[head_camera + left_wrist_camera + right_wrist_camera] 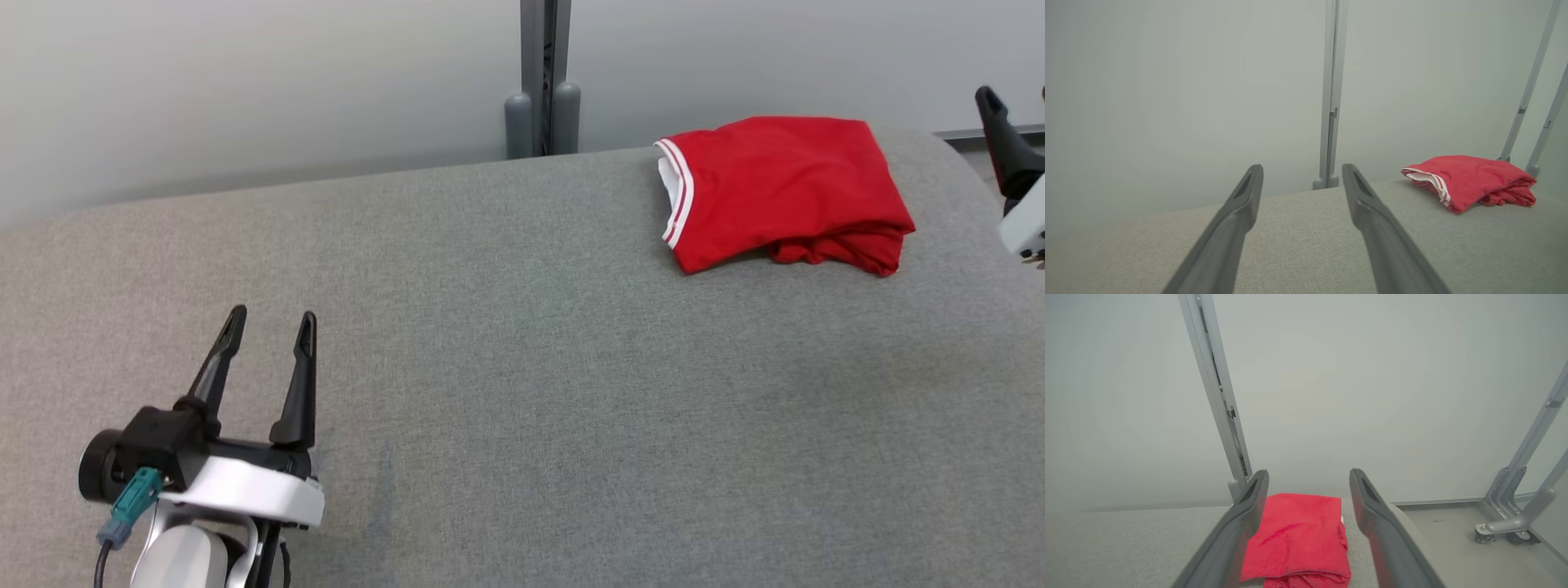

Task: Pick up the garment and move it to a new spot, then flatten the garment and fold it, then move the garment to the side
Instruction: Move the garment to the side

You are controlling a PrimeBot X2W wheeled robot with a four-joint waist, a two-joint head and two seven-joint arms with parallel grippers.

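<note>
The garment (784, 184) is a red shirt with a white-striped hem, folded into a compact bundle at the far right of the grey table (522, 367). It also appears as a red garment (1470, 179) off to the right in the left wrist view. My left gripper (272, 320) hovers open over the table's near left, far from the garment, with nothing between its fingers (1372, 212). Just right of the garment, at the table's right end, one dark finger (1008, 147) of my right arm reaches in. My right gripper (1308, 475) is open, and the garment (1298, 535) lies ahead of and below its tips.
A pale partition wall with a grey post (543, 82) stands right behind the table. The table's right end (963, 163) is rounded and drops off to the floor. Wheeled metal partition feet (1506, 531) stand on the floor beyond that end.
</note>
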